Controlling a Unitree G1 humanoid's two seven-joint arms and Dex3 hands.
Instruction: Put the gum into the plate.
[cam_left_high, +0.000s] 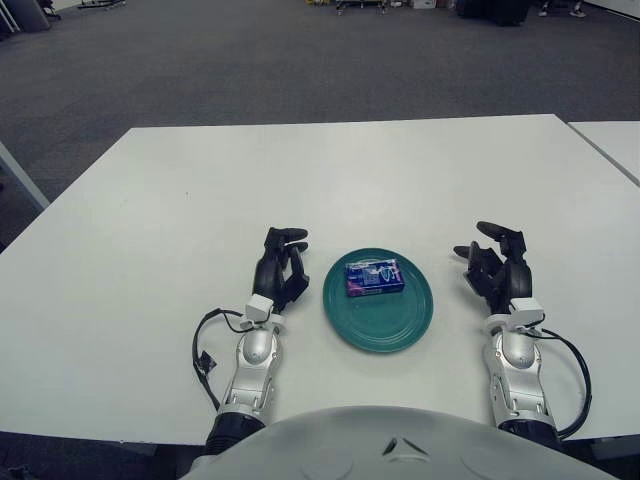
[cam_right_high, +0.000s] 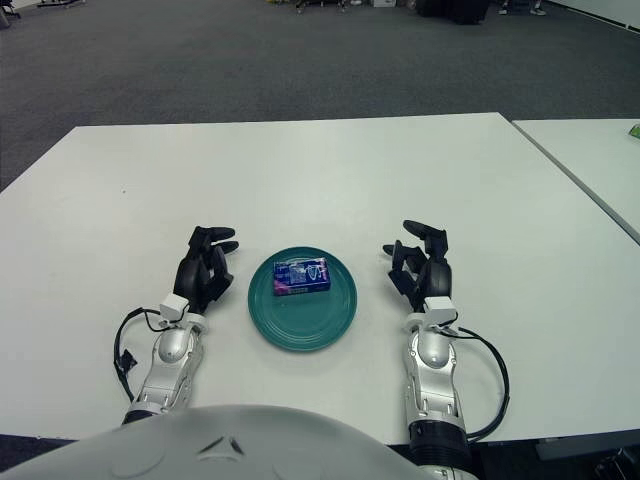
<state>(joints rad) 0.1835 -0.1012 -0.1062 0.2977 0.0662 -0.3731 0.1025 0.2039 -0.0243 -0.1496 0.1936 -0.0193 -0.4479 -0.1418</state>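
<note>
— Where is the gum (cam_left_high: 374, 277) sitting?

— It is lying flat inside the plate (cam_left_high: 400, 325), toward the far half, a blue box with its long side running left to right. No finger is touching it.

— And the plate?

— It is sitting on the table (cam_left_high: 340, 180), near the front edge, between the two hands.

— What is the left hand (cam_left_high: 279, 270) doing?

— It is showing just left of the plate, palm turned toward it. Its fingers are loosely extended and holding nothing.

— The right hand (cam_left_high: 495, 268)?

— It is showing right of the plate, a little farther off than the left one. Its fingers are spreading apart, relaxed, and gripping nothing.

— Anything else around?

— A second table (cam_right_high: 590, 160) is standing to the right, with a narrow gap between the two.
</note>
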